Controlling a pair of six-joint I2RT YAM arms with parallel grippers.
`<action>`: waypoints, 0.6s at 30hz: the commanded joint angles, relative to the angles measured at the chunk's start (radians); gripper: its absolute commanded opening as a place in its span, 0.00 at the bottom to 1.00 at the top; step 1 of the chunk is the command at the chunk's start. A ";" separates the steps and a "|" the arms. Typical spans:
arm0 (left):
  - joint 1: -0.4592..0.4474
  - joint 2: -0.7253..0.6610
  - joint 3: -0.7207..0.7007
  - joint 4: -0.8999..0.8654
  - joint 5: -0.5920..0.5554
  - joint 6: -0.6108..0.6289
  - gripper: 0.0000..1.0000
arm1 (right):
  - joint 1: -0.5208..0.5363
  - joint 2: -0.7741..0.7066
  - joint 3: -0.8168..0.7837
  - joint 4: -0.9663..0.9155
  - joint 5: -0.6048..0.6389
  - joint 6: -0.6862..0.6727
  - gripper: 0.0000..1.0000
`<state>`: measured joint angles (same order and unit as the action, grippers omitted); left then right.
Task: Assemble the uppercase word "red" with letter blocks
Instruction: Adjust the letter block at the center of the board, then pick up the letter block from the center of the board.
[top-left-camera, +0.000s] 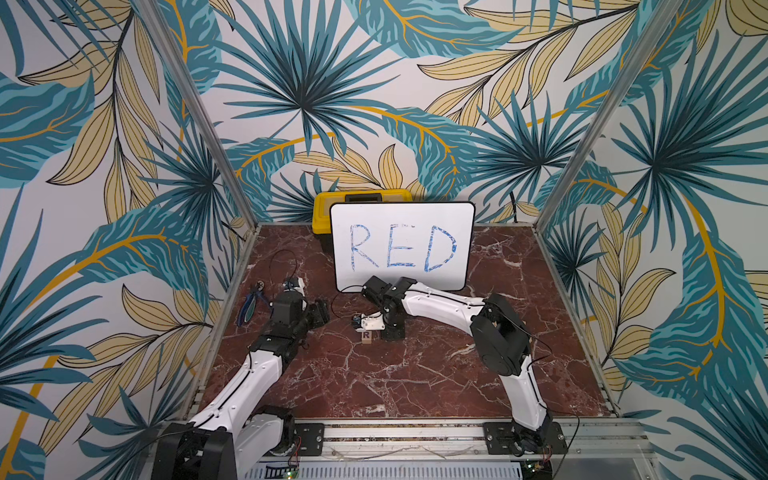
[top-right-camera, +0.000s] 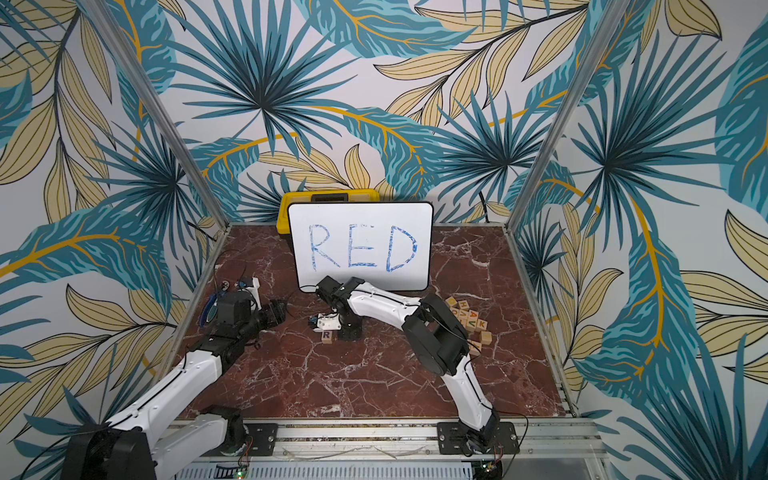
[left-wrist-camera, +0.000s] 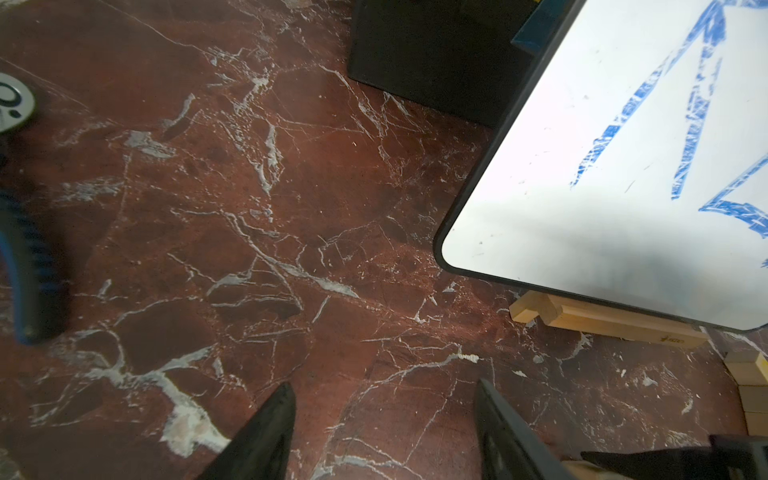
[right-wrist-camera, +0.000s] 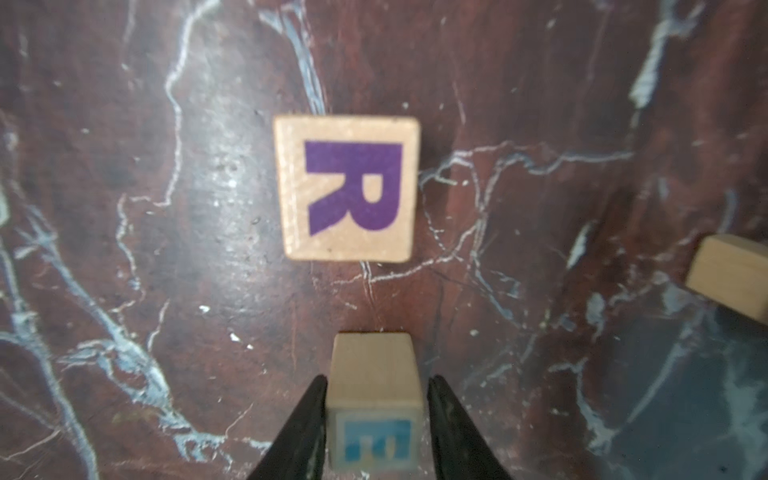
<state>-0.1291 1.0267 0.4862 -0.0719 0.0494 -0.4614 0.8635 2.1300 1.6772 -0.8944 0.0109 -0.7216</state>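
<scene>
Left tool (left-wrist-camera: 383, 384) hangs over the desk (top-left-camera: 374, 386) on the left side, jaws standing wide with nothing between them. R block (top-left-camera: 367, 336) lies mid-desk before the white board (top-left-camera: 402, 245), purple letter up. Just right of it, with a small gap between, stands a block with blurred blue print (right-wrist-camera: 376, 444). The right tool (right-wrist-camera: 377, 380) flanks it narrowly; whether it grips or clears cannot be told. Spare letter blocks (top-right-camera: 469, 320) are heaped far right.

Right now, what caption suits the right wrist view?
Purple R block on marble; second block between the right end effector's fingers.
</scene>
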 joint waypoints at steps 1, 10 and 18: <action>0.011 -0.003 -0.014 -0.006 0.013 0.004 0.69 | -0.003 -0.075 -0.016 -0.011 -0.027 0.023 0.42; 0.011 -0.019 -0.014 -0.006 0.014 0.004 0.69 | -0.004 -0.220 -0.081 0.012 -0.033 0.069 0.42; 0.011 -0.045 -0.003 -0.005 0.041 0.007 0.68 | -0.032 -0.416 -0.245 0.209 0.031 0.248 0.41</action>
<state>-0.1280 1.0195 0.4862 -0.0734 0.0715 -0.4610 0.8459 1.7702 1.4815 -0.7727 0.0124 -0.5789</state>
